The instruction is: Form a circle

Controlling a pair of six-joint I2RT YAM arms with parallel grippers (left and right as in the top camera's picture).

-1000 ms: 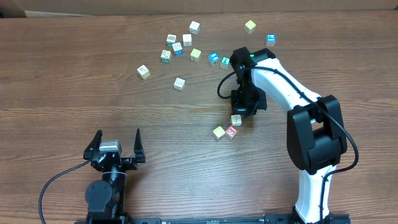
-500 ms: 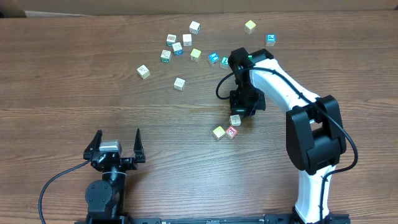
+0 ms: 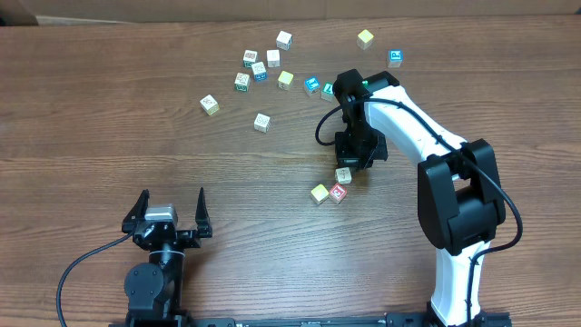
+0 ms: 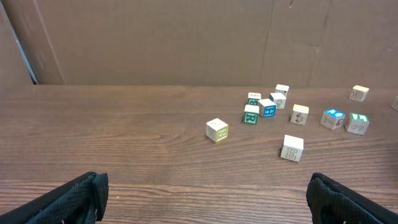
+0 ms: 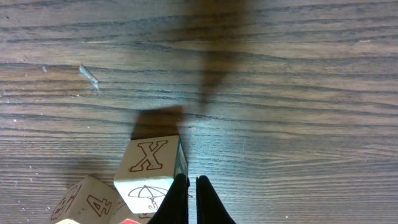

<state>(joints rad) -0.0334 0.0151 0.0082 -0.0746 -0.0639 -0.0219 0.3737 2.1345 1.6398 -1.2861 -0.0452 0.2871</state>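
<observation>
With right claw [image 5: 187, 198] clenched empty against the X cube [image 5: 149, 163], hold still by the clump [image 3: 339, 193] just off table centre at four o'clock; leave left claw [image 3: 172, 198] spread.

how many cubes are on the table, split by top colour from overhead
pale cubes (white, cream or yellowish): 11
blue or teal cubes: 3
red-marked cube: 1
total: 15

Bright even light, soft short shadows, sharp focus; right wrist view shadowed
</observation>
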